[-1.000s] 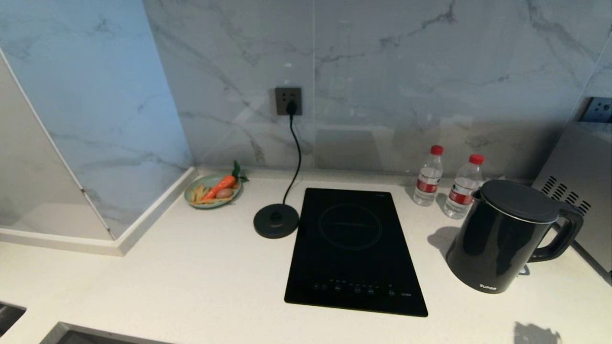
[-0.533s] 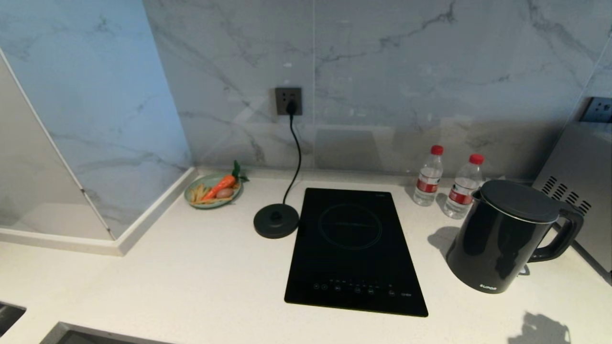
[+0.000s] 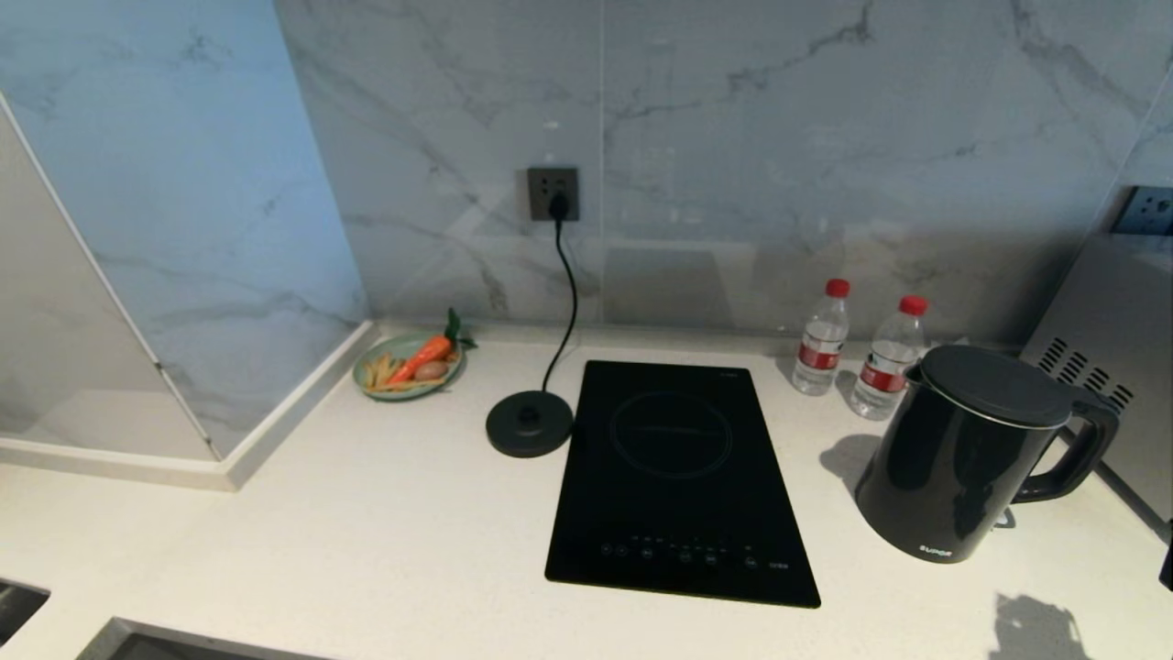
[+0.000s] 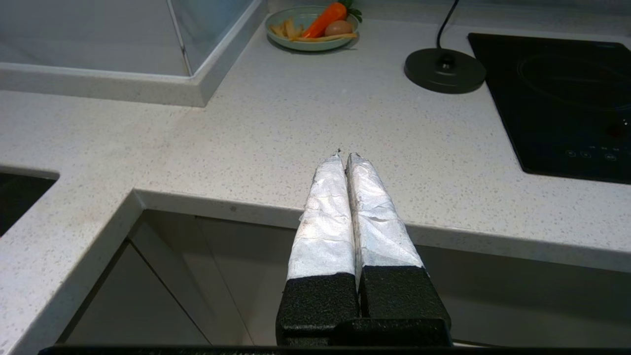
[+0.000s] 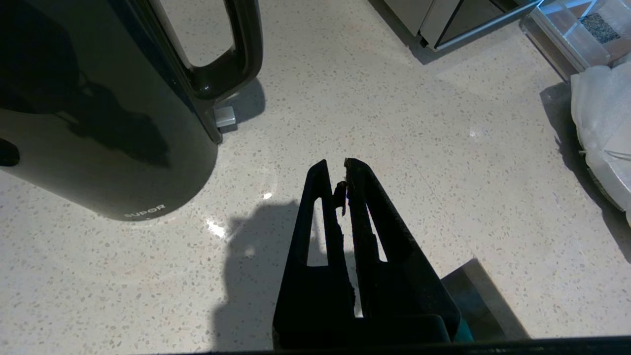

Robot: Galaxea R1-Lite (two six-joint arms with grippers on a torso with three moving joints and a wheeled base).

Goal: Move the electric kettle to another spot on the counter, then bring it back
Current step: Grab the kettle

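Note:
The electric kettle (image 3: 962,458), tall and glossy black with a flat lid, stands on the white speckled counter (image 3: 367,550) to the right of the cooktop, its loop handle (image 3: 1077,449) pointing right. In the right wrist view the kettle (image 5: 98,123) and its handle (image 5: 236,59) lie to the left of my right gripper (image 5: 336,165). That gripper hovers over bare counter (image 5: 419,148), shut and empty, clear of the kettle. My left gripper (image 4: 343,157) is shut and empty over the counter's front edge (image 4: 443,236), far from the kettle.
A round black power base (image 3: 529,423) with a cord to the wall socket sits left of the black cooktop (image 3: 678,486). Two water bottles (image 3: 820,339) stand behind the kettle. A green plate of food (image 3: 408,367) is at the back left, and a steel appliance (image 3: 1109,348) at the far right.
The shadow of my right gripper on the counter at the bottom right has shifted a little, and a dark sliver of the arm now shows at the right edge. The kettle has not moved.

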